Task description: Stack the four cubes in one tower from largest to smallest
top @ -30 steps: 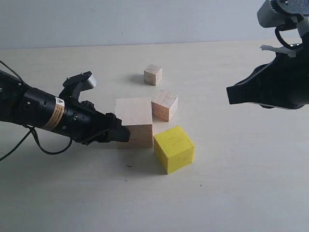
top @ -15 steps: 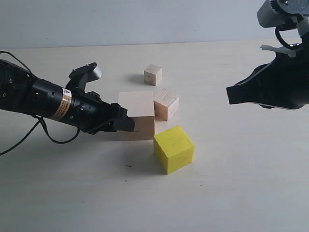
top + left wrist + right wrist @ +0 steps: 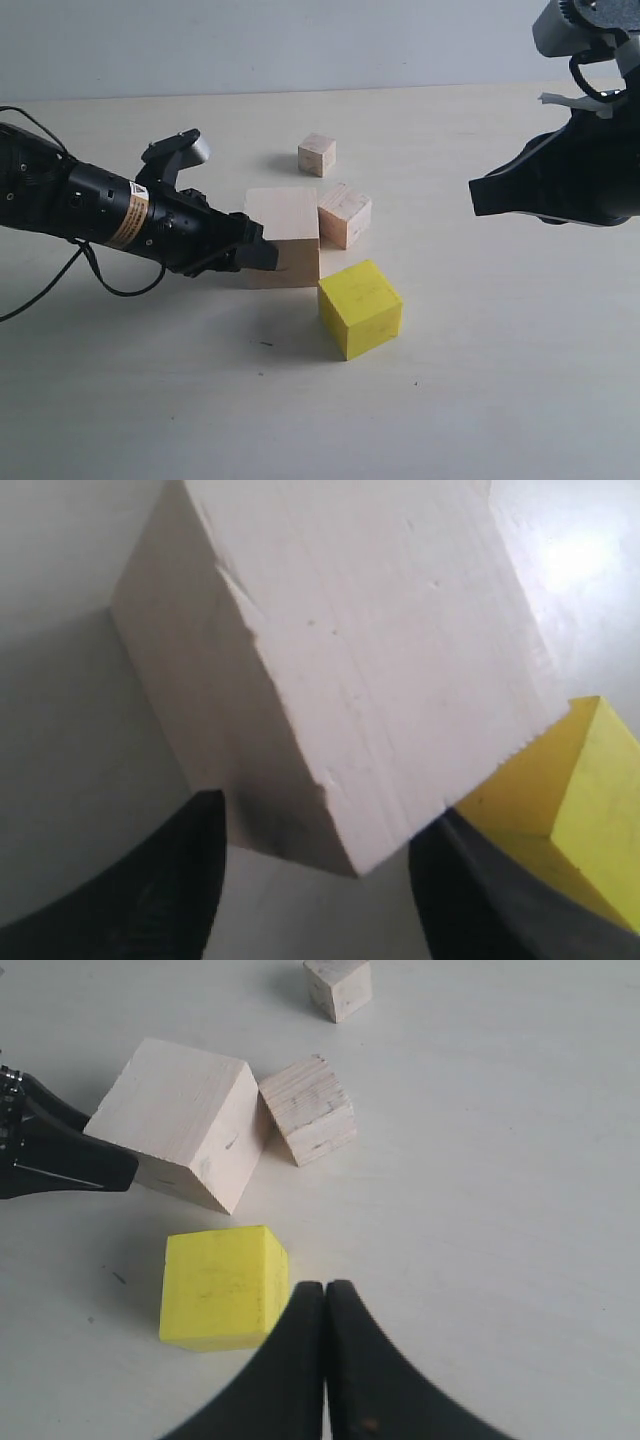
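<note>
**Exterior view.** No tower had been begun. On the bench [image 3: 480, 390] the large cube [image 3: 283, 235] stood at centre, with the medium cube [image 3: 344, 215] against its far right corner. The yellow cube [image 3: 360, 307] sat just beside its near right corner, and the small cube [image 3: 316, 154] sat apart behind. The left gripper [image 3: 262, 256] reached in low at the large cube. The right gripper [image 3: 482, 197] hung well apart from the cubes.

**Left wrist view.** The jaws were spread wide, one finger [image 3: 150, 890] on each side of a corner edge of the large cube. Whether they pressed its faces could not be told.

**Right wrist view.** The jaws were pressed together and empty.

**Hazards.** Jaws closing across a corner rather than on flat faces would probably twist the large cube or let it slip. With neighbours this close, any push or swing could shove the medium or yellow cube.
</note>
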Robot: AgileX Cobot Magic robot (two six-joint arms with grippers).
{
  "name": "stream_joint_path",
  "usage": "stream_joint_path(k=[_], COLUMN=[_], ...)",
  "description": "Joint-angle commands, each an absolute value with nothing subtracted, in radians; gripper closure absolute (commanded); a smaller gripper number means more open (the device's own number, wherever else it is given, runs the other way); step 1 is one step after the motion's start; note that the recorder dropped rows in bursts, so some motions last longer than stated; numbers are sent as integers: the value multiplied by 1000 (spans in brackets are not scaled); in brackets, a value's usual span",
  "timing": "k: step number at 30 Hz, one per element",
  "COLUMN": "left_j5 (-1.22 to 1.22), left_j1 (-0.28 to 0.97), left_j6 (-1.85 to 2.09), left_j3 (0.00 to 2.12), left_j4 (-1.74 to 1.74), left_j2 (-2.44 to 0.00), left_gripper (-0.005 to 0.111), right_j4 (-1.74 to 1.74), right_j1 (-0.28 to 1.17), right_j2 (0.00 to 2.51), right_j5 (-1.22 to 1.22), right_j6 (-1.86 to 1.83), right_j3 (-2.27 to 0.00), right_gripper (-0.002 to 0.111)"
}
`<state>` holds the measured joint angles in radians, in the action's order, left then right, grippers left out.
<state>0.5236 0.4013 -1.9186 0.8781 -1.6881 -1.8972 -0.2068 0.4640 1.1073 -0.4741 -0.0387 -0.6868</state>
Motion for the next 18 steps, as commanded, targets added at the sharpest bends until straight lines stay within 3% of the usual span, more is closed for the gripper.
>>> stream_joint_path(k=[1,18], left_j5=[493,584], left_j1=[408,408], left_j6=[-1911,-1943], left_j3=[896,934], left_j4=[-1678,-1714], left_j2=[-1896,-1877], left_gripper=[53,53], right_j4=[-200,-200], right_j1=[465,465], right_j2=[1102,1102], right_j5=[-466,-514], right_j6=[-43,-43], right_j3=[-697,-697], right_gripper=[108,108])
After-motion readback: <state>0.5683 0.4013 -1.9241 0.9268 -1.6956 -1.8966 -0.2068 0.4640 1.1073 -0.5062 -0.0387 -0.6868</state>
